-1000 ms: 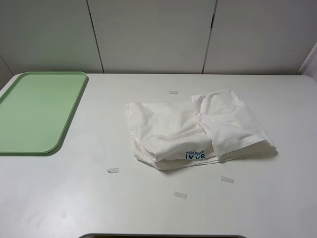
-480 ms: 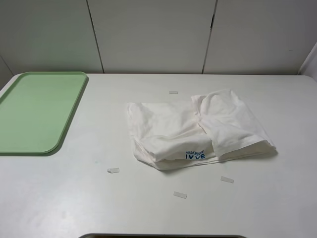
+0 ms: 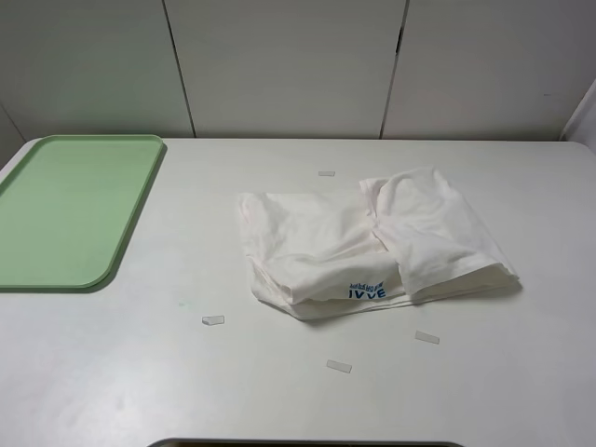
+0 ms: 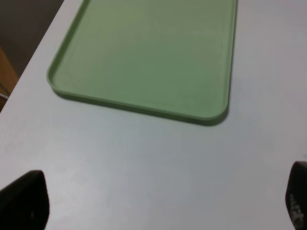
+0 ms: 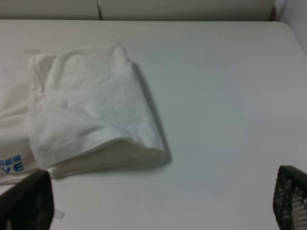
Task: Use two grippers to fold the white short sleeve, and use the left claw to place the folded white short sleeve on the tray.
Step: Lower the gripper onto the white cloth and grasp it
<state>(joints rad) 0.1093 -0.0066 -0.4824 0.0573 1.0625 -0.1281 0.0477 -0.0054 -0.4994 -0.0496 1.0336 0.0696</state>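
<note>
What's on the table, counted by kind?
white short sleeve: 1
tray: 1
paper scraps: 4
Total: 6

Tray (image 3: 65,209) took the far-left corner of the table (image 3: 140,372), low rim only, and a broad bare strip ran between its right edge and the white short sleeve (image 3: 363,242). That crumpled heap sat right of centre as the one bulky obstacle, with open table on all sides: far up to the wall panels (image 3: 279,65), right to the table edge, and near. Flat paper scraps (image 3: 213,320) lay on the surface, one just far of the heap and three on its near side, all well apart from the tray.
</note>
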